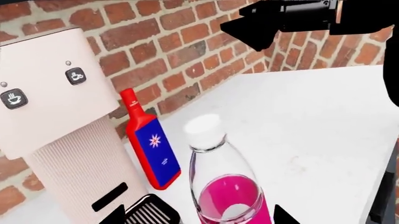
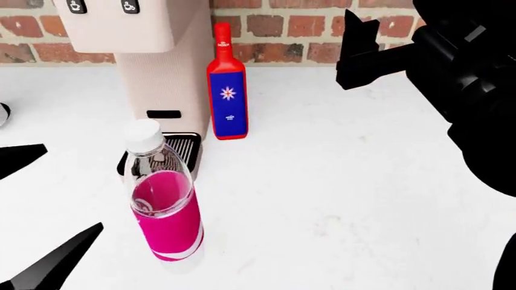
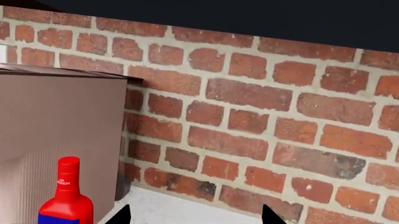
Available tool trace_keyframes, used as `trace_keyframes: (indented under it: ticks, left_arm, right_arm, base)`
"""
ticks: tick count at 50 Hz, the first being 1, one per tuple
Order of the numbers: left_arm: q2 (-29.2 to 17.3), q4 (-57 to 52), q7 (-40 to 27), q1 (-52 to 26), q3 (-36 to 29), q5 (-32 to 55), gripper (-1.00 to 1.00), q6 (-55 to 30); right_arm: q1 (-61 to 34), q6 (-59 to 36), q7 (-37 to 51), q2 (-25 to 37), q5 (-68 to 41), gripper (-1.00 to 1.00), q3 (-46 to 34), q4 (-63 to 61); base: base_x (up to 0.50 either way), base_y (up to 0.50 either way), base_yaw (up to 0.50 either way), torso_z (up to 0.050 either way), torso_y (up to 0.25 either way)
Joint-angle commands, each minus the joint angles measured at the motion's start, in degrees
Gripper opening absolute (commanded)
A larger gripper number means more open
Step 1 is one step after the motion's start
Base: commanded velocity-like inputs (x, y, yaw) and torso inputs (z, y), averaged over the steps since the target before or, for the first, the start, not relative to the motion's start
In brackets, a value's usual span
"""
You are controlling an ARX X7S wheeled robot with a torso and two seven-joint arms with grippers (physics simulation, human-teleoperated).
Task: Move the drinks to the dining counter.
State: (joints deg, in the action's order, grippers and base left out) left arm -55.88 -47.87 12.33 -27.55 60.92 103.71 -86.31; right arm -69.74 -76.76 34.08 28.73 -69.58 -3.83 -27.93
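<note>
Both drinks stand on the white desk [image 2: 363, 199], the smooth, probably slippery pink-liquid bottle [image 2: 164, 202] ahead of the spread left hand [image 2: 48, 199] best gripped mid-label, the rigid red square bottle [image 2: 226, 84] by its flat sides before the parted right hand [image 3: 194, 215].

**Count of things on the white counter**

There are two bottles. One is the clear bottle [image 2: 165, 199] with a white cap, a magenta label and pink liquid, standing near the front left. The other is the red bottle [image 2: 226, 84] with a blue star label, farther back by the brick wall [image 2: 298, 27].

There is one coffee machine [image 2: 149, 54], left of the red bottle, and it carries two cup buttons [image 1: 14, 98] on its face and one drip grille [image 2: 183, 148] at its foot.

One white counter [image 2: 347, 181] holds all of these.

Two robot arms show, one at each side.
</note>
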Motion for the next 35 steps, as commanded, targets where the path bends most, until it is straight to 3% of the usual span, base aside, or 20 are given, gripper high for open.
trace_keyframes:
  ticks: [1,7,14,35]
  left_arm:
    - [1.6,-4.3,3.7,-1.0,-7.2,-3.4,1.00,1.9]
    - [0.6,-4.4,3.2,-2.9,-12.2,-4.0,1.00,4.1]
    - [1.5,-4.6,5.1,-2.3,-11.8,-6.1,1.00,3.6]
    - [7.5,-6.7,16.5,-1.5,-18.4,-23.5,1.00,5.3]
  right_arm:
    - [-0.2,0.2,0.5,0.4,-0.6,1.00,-0.4,-0.1]
    - [-0.2,0.3,0.7,0.8,-0.9,1.00,-0.3,-0.1]
    - [-0.2,0.8,0.5,1.0,-0.8,1.00,-0.6,0.2]
    - [0.2,0.5,1.9,2.2,-2.6,1.00,-0.7,-0.2]
  base:
    - [0.00,0.00,0.00,0.000,0.000]
    - [0.00,0.00,0.00,0.000,0.000]
    - [0.00,0.00,0.00,0.000,0.000]
    - [0.00,0.00,0.00,0.000,0.000]
